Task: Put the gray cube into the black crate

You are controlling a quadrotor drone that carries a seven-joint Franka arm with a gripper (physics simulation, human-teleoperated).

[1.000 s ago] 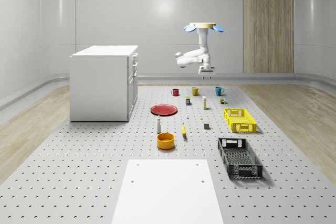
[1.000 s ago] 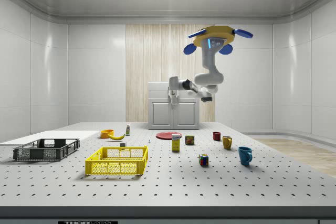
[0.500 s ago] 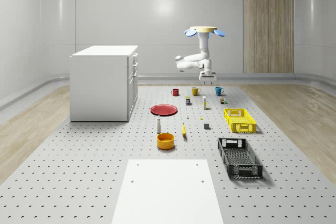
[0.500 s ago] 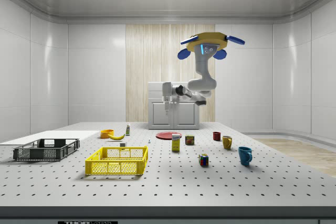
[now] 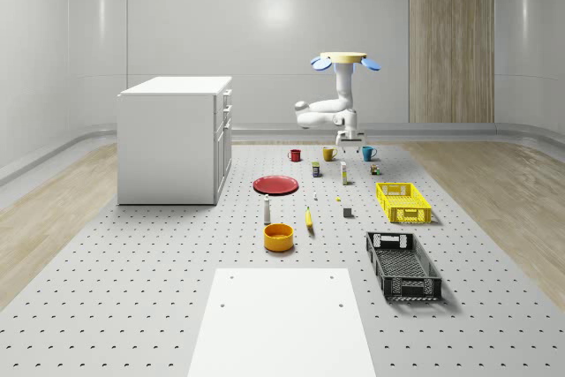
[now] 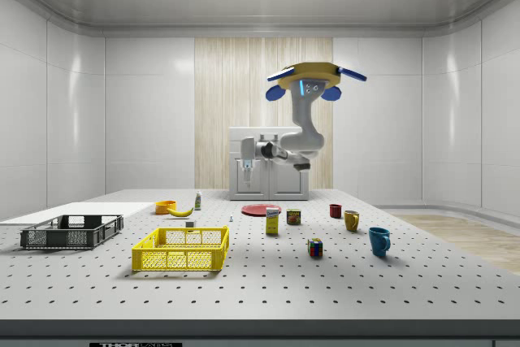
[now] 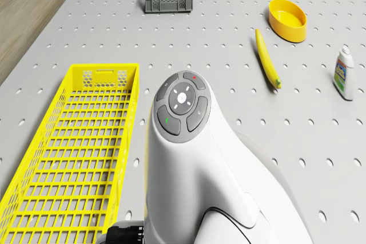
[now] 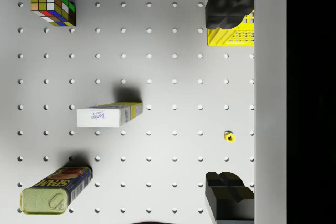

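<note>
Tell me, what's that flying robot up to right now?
Drone hovering over the table's far end. Claw open, empty, above the sugar box. Gray cube untouched on the table; black crate waiting. Nothing blocking.

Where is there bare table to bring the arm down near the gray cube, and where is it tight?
Bare table lies between the gray cube and the yellow crate, and between the cube and the black crate. It is tighter toward the banana, and crowded behind, around the sugar box, Spam can and mugs.
</note>
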